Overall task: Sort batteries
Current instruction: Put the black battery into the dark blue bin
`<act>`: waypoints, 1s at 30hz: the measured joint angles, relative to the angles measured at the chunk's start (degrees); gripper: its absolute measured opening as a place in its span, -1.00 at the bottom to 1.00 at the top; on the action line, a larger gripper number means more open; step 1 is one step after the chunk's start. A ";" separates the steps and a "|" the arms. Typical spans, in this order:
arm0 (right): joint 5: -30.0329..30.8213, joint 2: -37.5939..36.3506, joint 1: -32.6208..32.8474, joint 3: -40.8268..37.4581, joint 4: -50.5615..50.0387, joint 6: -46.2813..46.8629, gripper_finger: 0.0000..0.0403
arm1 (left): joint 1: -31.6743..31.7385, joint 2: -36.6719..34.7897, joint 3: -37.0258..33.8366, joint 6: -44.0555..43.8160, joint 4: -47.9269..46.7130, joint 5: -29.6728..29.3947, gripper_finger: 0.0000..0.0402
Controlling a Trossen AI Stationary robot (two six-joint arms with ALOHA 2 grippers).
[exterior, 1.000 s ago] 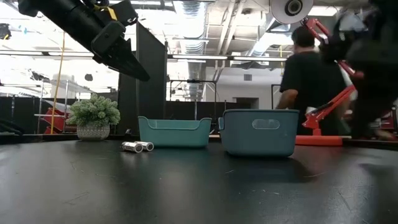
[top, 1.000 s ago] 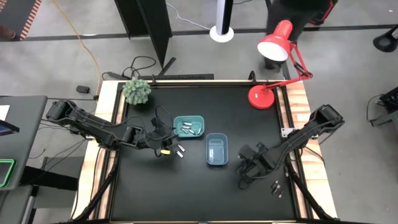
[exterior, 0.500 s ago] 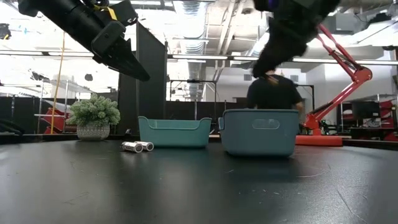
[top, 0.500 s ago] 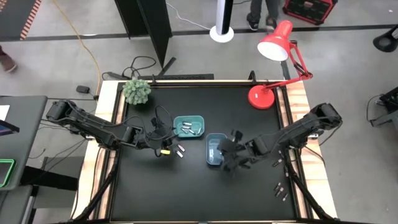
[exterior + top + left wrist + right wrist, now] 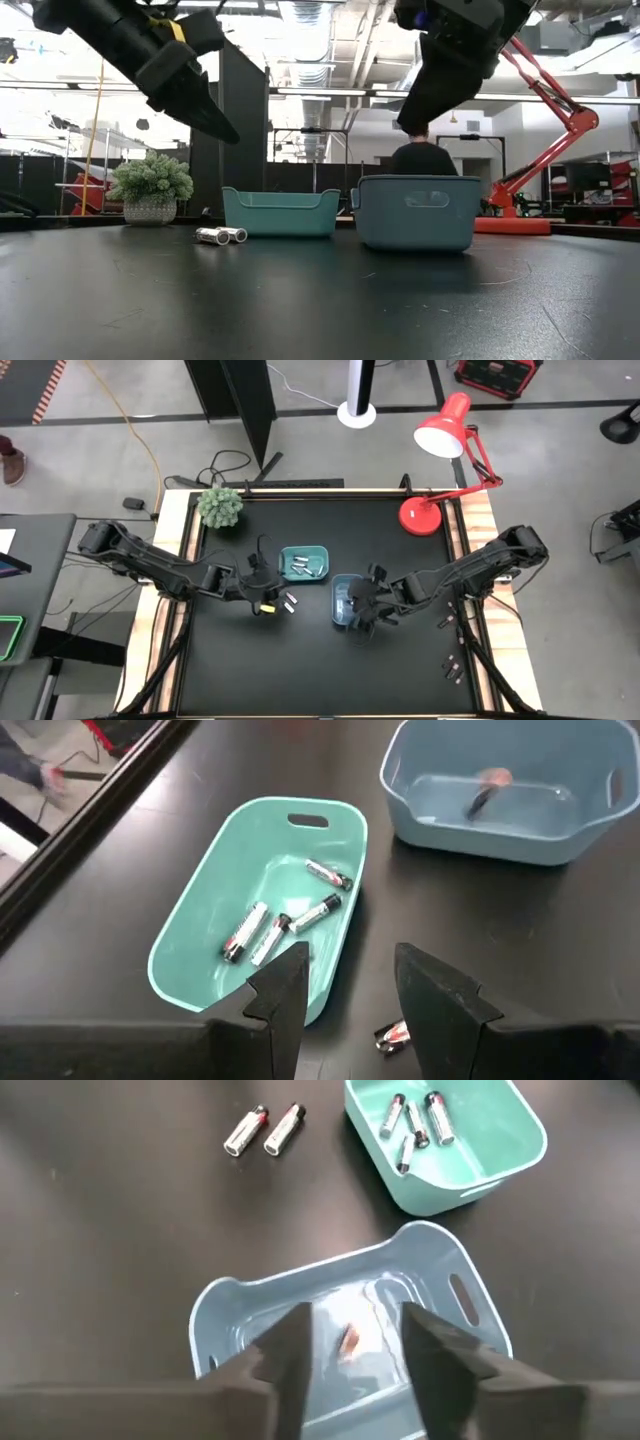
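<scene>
The right gripper (image 5: 350, 1342) hung open over the blue tray (image 5: 235, 1330) mid-table, so a dark battery (image 5: 351, 1339) could drop inside. The left gripper (image 5: 345, 990), fingers apart and empty, waited near two loose batteries (image 5: 291, 602) beside the teal tray (image 5: 303, 563), likely next to sort.

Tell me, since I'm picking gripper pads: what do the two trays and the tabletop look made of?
Teal tray and blue tray: apparently moulded plastic, smooth, slightly glossy, with rounded corners and cut-out handle slots. Tabletop: black matte sheet, faintly reflective in the low view; material unclear.
</scene>
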 joint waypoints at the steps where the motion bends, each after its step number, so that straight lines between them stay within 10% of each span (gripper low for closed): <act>1: 0.02 -0.03 0.00 0.00 0.05 -0.49 -0.08 | 0.04 0.46 0.00 0.02 0.07 0.01 -0.28; 13: -0.33 -0.55 8.42 0.00 -26.96 16.38 0.10 | -0.03 1.93 0.02 -0.59 0.94 -0.04 -0.28; 30: -21.44 -0.53 30.13 -4.64 -47.21 19.85 0.15 | -0.03 1.93 0.02 -0.96 1.02 -0.10 -0.28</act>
